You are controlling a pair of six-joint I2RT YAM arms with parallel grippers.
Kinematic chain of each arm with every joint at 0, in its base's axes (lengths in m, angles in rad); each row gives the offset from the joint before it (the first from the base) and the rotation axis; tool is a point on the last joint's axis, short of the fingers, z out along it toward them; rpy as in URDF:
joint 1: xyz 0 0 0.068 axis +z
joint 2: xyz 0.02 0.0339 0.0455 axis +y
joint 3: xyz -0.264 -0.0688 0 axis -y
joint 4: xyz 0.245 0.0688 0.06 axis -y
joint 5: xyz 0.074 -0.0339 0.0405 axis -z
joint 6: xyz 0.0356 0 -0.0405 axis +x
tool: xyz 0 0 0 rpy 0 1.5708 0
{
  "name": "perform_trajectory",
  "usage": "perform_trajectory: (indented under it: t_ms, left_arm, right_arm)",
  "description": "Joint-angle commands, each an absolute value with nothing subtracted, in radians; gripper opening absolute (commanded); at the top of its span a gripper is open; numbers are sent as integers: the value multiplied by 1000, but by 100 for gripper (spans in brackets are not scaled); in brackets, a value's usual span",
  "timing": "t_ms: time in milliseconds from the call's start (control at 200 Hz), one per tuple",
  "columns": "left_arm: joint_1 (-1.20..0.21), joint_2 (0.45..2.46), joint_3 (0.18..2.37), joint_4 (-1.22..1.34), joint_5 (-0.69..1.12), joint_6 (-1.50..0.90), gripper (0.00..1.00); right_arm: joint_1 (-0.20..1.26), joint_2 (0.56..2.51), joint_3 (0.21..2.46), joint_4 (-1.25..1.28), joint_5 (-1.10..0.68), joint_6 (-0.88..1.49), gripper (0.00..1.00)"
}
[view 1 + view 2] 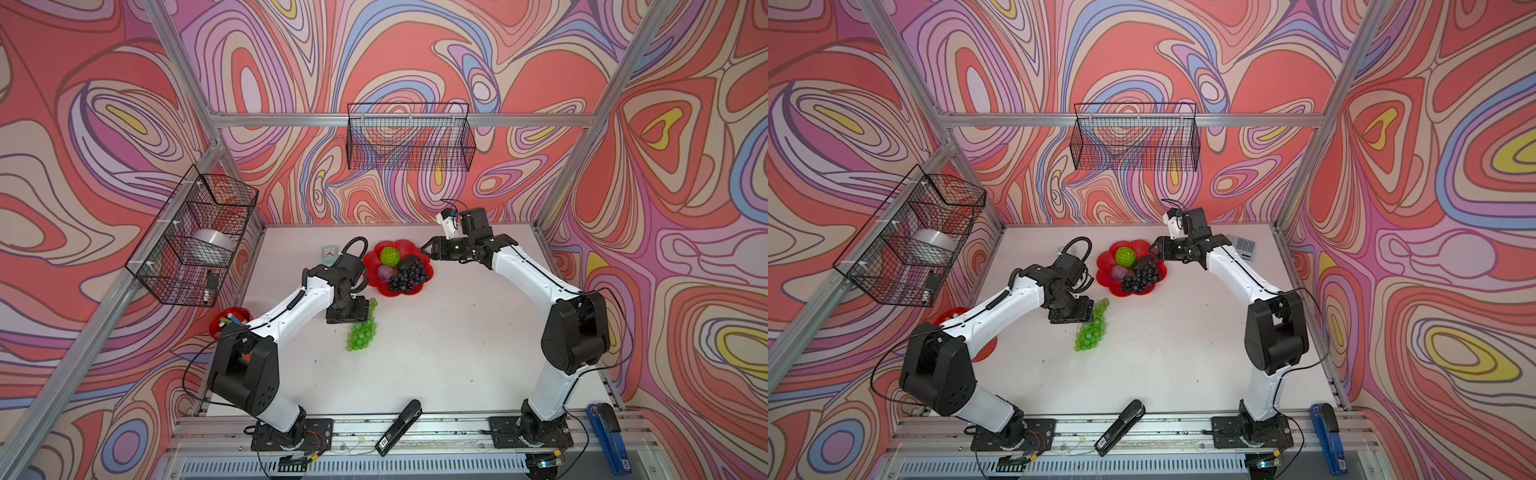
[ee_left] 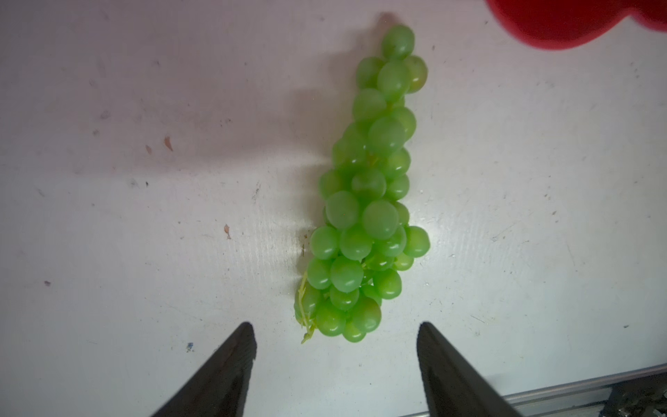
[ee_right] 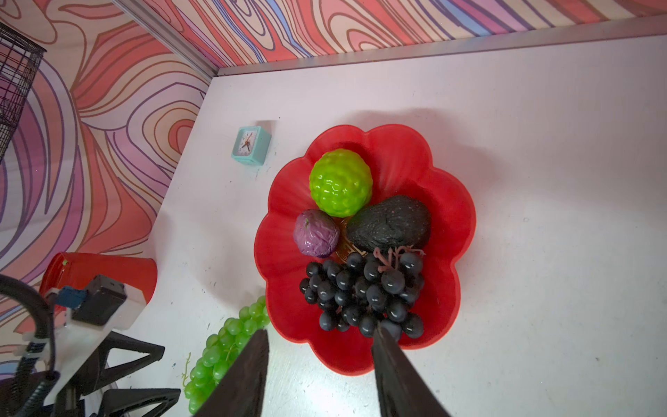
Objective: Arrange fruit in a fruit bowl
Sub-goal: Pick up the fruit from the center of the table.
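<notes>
Swirl-patterned pink walls [image 1: 415, 50] surround a scuffed white tabletop [image 1: 436, 353].

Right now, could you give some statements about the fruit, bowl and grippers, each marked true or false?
The green grape bunch lies in the fruit bowl. False: it lies on the table beside it.
The dark grape bunch is in the bowl. True.
The left gripper is shut on the green grape bunch. False: it is open, holding nothing.
The avocado lies in the bowl beside the bumpy green ball. True.
The right gripper holds the purple fruit. False: open, and that fruit is in the bowl.
</notes>
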State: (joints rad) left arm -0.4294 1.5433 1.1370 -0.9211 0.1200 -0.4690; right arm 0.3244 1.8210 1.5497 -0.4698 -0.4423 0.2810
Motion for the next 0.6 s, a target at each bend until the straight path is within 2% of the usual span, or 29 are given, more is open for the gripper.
perform_trajectory:
  t_ms: [0,160,315,471,591]
  left_arm:
    - [-409,1479,1081,-903,139,-549,68]
    - [-398,1441,1022,-854,161,-603,63]
    - [-383,1432,965,-789,174,-640,63]
    - [-362,1449,933,-745,185,-655,55]
    - [-347,1448,909,-704,191,-671,52]
  right_arm:
    - [336,1811,1525,-490,-448,276,47]
    - [360,1807,1522,-501,-441,285,46]
    - [376,1815,1538,-523,-428,282,44]
    - [383,1825,1541,-544,-419,279,43]
    - [391,1834,1540,-555,-414,278,42]
